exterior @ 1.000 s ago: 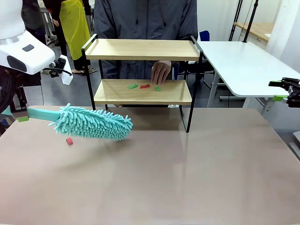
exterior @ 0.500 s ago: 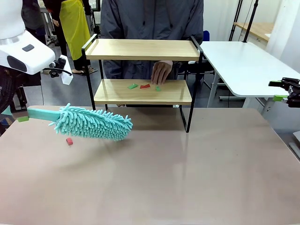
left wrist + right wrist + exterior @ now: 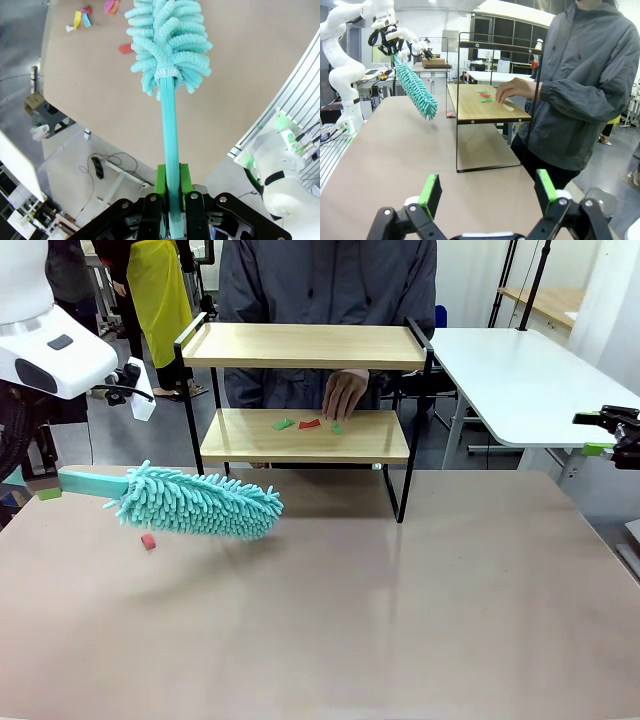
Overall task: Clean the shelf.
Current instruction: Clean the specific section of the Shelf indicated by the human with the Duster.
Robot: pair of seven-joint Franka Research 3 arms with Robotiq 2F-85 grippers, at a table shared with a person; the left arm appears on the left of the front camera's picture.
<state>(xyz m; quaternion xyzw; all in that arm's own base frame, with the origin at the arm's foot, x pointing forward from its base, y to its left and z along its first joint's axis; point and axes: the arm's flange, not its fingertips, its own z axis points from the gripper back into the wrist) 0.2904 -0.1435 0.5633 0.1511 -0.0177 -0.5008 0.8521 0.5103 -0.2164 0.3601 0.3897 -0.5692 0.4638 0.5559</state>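
Teal duster (image 3: 195,502) is clamped in the left gripper (image 3: 171,176), head pointing right. The shelf (image 3: 300,345) stands beyond and right of it, with scraps (image 3: 309,424) on its lower board (image 3: 240,435). The right gripper (image 3: 487,192) gapes open, well off.

Front view faces shelf (image 3: 300,345) across table (image 3: 400,620); right wrist sees it side-on

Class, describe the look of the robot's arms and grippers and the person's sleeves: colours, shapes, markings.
The left arm is glossy white and rounded, with small dark grey patches. The left gripper and right gripper are black with green pads. The person's sleeve is grey, loose, gathered at the cuff.
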